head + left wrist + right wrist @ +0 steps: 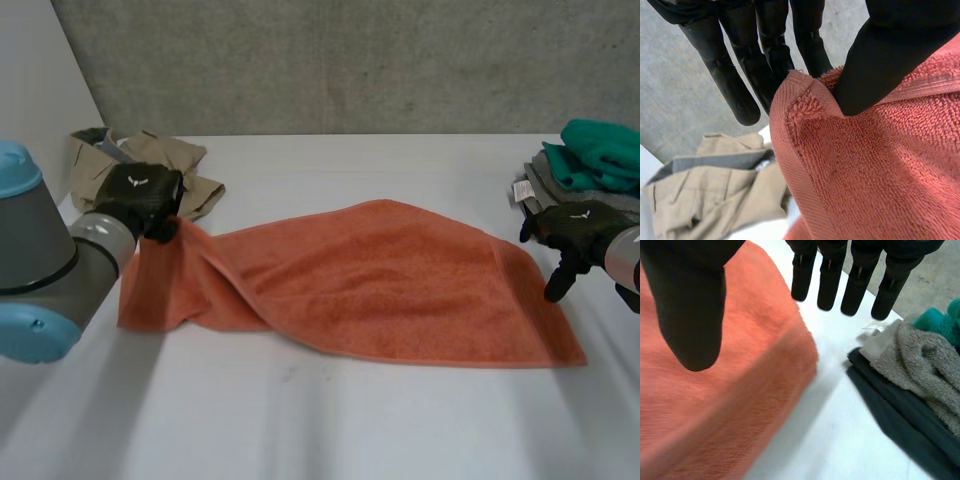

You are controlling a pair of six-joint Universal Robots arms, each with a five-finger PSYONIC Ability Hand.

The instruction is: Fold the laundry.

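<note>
The left hand point(148, 200), at the middle left of the head view, pinches 1 corner of the orange towel point(380, 275). In its wrist view the thumb presses the hemmed corner against the fingers point(772, 55), and the cloth hangs down from that pinch. The corner is raised off the table point(320, 420). The rest of the towel lies across the centre of the frame, rumpled near the lifted end and flatter toward the right.

The step in hand looks like securing a 2nd corner before the fold. To do it well, the left pinch should sit on the hem, not on loose pile. The right hand point(578, 232) should take the matching corner at its own end, so that the edge between the 2 hands pulls straight and lifts without a twist.

That right hand, at the middle right, is over the towel's right edge with fingers straight and spread from the thumb, holding nothing. Whether a fingertip touches the cloth I cannot tell. The left arm point(60, 260) rises from the lower left toward its hand.

Beyond the left hand lies a tan garment point(185, 160) in the upper left. Beyond the right hand sits a stack of folded laundry point(590, 165) at the upper right, near the towel but apart from it
</note>
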